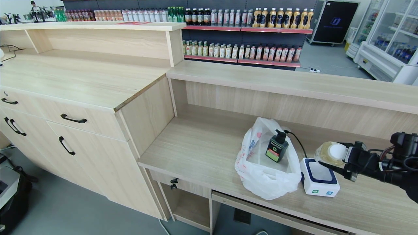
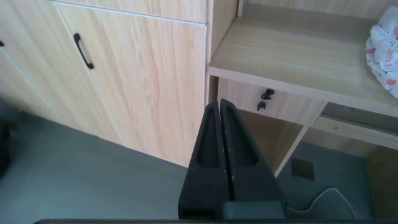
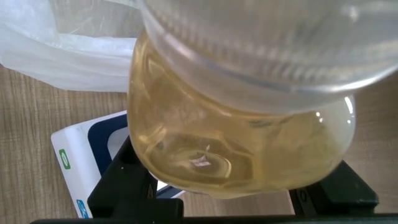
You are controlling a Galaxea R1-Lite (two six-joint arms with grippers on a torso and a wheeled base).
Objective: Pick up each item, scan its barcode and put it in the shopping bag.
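A clear bottle of yellowish liquid (image 1: 327, 153) with a white cap lies sideways in my right gripper (image 1: 341, 156), which is shut on it, just above and beside the white scanner (image 1: 318, 178) with its dark blue top. From the right wrist, the bottle (image 3: 236, 124) hangs over the scanner (image 3: 84, 155) and the bag's edge (image 3: 68, 43). The white shopping bag (image 1: 261, 178) stands open left of the scanner, holding a dark pump bottle (image 1: 277, 147). My left gripper (image 2: 219, 109) is shut on nothing, held higher than the low counter top, in front of the cabinet doors.
The scanner's black cable (image 1: 297, 140) runs behind the bag. A wooden back wall (image 1: 294, 107) rises behind the low counter, and a taller cabinet (image 1: 78, 85) with drawers stands at the left. Bare counter top (image 1: 196, 147) lies left of the bag.
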